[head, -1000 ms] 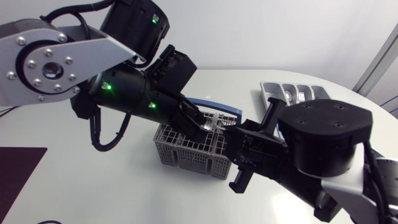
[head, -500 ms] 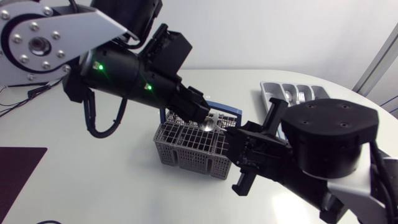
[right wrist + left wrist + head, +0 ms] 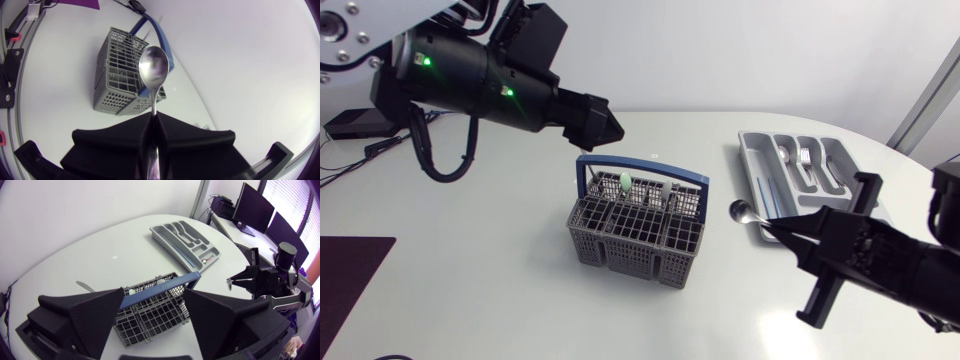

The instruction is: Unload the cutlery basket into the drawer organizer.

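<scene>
Over the right half of the desk (image 3: 500, 300), between the cutlery basket (image 3: 635, 235) and the near end of the drawer organizer (image 3: 747, 150), the right claw (image 3: 782, 228) is clamped on the handle of a spoon (image 3: 740, 210). The bowl sticks out ahead of the fingers, and the spoon is held clear of the surface. The basket sits at the middle of the desk with its blue handle (image 3: 640, 168) up and a pale green-tipped piece (image 3: 623, 183) standing in it. The grey organizer lies by the far right edge, with something shiny in one of its slots. The left claw (image 3: 155, 297) hangs above and beyond the basket's far left corner, fingers wide apart and holding nothing.

To my eye the step in hand is carrying the spoon across to the organizer. It would go best if the arm turned the spoon to run along one of the long slots. It should bring it low over that slot before letting go, minding the tray's near wall with the bowl. With the bowl end hanging free ahead of the grip, a slow, level move seems wise.
</scene>
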Available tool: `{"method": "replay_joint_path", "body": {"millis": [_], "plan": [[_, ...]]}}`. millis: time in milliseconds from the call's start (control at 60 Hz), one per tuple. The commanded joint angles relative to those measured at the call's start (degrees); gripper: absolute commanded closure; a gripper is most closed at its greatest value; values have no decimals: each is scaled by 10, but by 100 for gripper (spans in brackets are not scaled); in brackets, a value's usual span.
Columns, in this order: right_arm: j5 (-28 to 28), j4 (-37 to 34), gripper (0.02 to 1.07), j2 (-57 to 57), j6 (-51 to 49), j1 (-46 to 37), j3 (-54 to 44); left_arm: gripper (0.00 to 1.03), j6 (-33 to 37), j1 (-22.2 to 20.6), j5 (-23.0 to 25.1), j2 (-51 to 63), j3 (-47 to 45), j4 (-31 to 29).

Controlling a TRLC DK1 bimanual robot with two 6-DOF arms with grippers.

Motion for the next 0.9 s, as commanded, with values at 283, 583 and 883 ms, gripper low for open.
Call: {"method": "replay_joint_path", "body": {"millis": [283, 583, 883], "plan": [[-265, -25, 101, 219, -254, -369, 24, 11, 20, 32, -1, -46, -76, 13], [-292, -44, 102, 513, -367, -483, 212, 11, 27, 34, -16, -62, -91, 10], [-226, -157, 101, 693, -503, -513, 392, 10, 46, 35, -34, -78, -129, 9]]}}
